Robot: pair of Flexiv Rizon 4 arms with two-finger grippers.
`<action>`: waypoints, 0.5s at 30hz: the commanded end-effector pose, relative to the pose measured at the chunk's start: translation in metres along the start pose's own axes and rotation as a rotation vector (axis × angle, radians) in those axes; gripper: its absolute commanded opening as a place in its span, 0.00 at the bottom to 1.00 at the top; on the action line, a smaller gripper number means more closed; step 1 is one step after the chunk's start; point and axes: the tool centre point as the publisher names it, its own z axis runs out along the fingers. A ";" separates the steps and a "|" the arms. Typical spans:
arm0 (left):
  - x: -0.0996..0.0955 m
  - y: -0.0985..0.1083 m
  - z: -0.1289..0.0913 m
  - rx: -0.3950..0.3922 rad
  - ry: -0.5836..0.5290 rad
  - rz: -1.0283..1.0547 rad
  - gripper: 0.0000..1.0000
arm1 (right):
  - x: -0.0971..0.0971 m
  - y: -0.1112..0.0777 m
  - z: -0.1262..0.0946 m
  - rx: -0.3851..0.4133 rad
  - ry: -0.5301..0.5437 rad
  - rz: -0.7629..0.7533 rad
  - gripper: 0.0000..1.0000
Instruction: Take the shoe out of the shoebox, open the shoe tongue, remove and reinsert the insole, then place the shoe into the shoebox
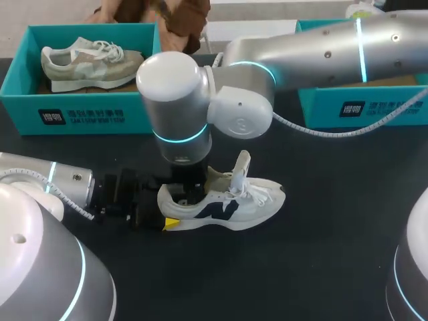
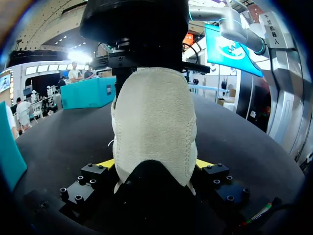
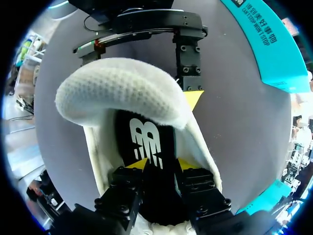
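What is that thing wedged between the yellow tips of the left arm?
The heel of the white shoe. In the left wrist view it fills the left end effector, with both fingers touching its sides.

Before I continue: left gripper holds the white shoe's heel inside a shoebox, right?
No. The white shoe lies on the table, outside the left shoebox and right shoebox, per the head view. The left gripper does hold its heel.

Bright, even overhead light; the white shoe glares.
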 end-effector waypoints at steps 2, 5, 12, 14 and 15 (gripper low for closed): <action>0.002 0.004 0.005 -0.002 0.001 0.001 0.00 | 0.005 0.006 0.022 -0.001 0.043 0.004 0.14; 0.002 0.004 0.005 -0.002 0.001 0.001 0.00 | 0.012 0.004 0.025 0.006 0.059 0.012 0.00; 0.002 0.004 0.005 -0.002 0.001 0.001 0.00 | 0.017 -0.011 0.005 0.045 0.034 0.073 0.00; 0.002 0.004 0.005 -0.002 0.001 0.001 0.00 | 0.017 -0.016 -0.004 0.055 0.012 0.089 0.00; 0.002 0.004 0.005 -0.002 0.001 0.001 0.00 | 0.016 -0.019 -0.009 0.059 0.002 0.095 0.00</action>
